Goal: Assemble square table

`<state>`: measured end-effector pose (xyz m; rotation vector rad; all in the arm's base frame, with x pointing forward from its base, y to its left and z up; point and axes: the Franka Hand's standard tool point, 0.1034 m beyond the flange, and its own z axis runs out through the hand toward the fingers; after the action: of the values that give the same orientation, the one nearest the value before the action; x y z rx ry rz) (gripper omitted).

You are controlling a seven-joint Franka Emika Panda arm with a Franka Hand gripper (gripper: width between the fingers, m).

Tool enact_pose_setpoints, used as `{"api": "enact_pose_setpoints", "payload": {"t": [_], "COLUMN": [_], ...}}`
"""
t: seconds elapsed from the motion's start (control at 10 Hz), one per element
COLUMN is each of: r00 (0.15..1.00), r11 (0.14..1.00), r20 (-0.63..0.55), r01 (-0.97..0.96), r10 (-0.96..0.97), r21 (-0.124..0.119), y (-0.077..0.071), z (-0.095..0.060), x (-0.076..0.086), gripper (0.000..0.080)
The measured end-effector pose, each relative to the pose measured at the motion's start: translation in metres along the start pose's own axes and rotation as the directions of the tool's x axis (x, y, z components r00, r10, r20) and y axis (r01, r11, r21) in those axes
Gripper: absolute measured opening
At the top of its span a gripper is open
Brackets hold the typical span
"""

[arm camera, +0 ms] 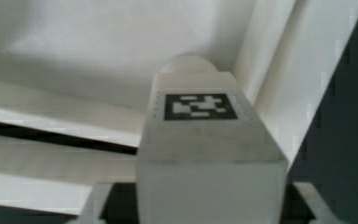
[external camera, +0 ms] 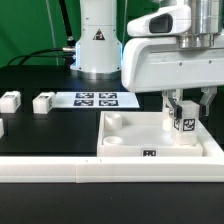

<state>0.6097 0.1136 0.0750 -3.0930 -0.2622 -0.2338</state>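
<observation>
Wrist view: tag on leg block (arm camera: 202, 150) close-up, gripper (arm camera: 202, 205) clamped on it | exterior view: block upright inside tabletop (external camera: 125, 150) rim, two loose blocks (external camera: 43, 102) outside.

Inside the tabletop (external camera: 142, 134), the half toward the exterior view's left holds two round sockets and is open from above; the raised rim (external camera: 103, 136) borders it. The other half is taken by an upright leg block (external camera: 184, 124) (arm camera: 206, 150), standing near the rim, with the end effector (external camera: 186, 113) around it and the big wrist housing (external camera: 165, 60) above. To the exterior view's left of the tabletop, a wide strip of the black counter (external camera: 50, 130) is free. Farther that way stand two loose leg blocks (external camera: 10, 100) (external camera: 43, 101), with a gap between them. Behind the tabletop lies the flat marker board (external camera: 97, 99), and behind that the robot base (external camera: 97, 45). In front of the tabletop, the long border rail (external camera: 60, 172) closes the edge.
</observation>
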Motion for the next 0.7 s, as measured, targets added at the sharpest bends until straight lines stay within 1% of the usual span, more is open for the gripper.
{"api": "enact_pose_setpoints", "payload": {"t": [0.1,0.3,0.4,0.6,0.7], "r00": [1.0,0.991,0.977,0.908,0.857], "r11": [1.0,0.991,0.977,0.908,0.856], "r20": [0.0,0.0,-0.002,-0.007,-0.005], "r01": [-0.005,-0.136,-0.212,-0.42,-0.516], "r10": [0.005,0.136,0.212,0.42,0.516], "r21": [0.0,0.001,0.006,0.014,0.013], "y": [0.0,0.0014,0.0048,0.0016,0.0006], "z": [0.0,0.0002,0.0002,0.0004,0.0005], "x": [0.0,-0.0002,-0.0001,0.0002,-0.0002], "gripper": [0.029,0.029,0.029,0.029,0.029]}}
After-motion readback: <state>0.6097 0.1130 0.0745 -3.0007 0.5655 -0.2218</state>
